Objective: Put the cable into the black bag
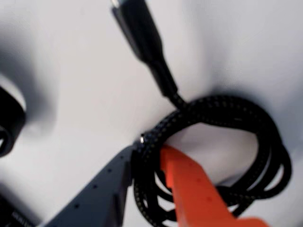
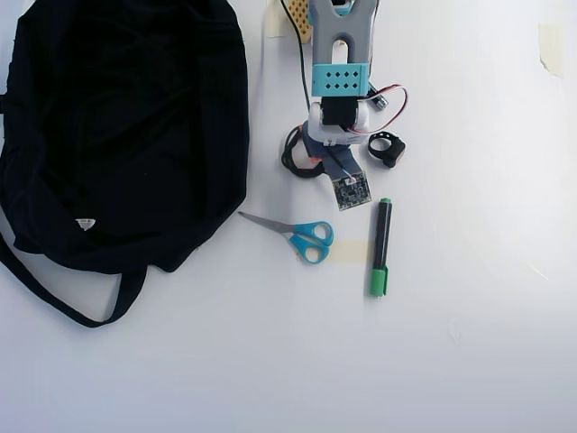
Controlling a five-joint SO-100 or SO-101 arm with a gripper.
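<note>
Grasp step in hand. In the wrist view the hand (image 1: 150, 156) pinches a strand of the cable (image 1: 222, 113), lower centre, grey and orange fingers either side. Coil lies on the counter (image 2: 469, 361). Next: lift and carry to the black bag (image 2: 117, 117), upper left overhead.

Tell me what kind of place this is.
Probably a home or hobby desk used for robot practice: a plain white table holding scissors, a green marker, and a black bag.
</note>
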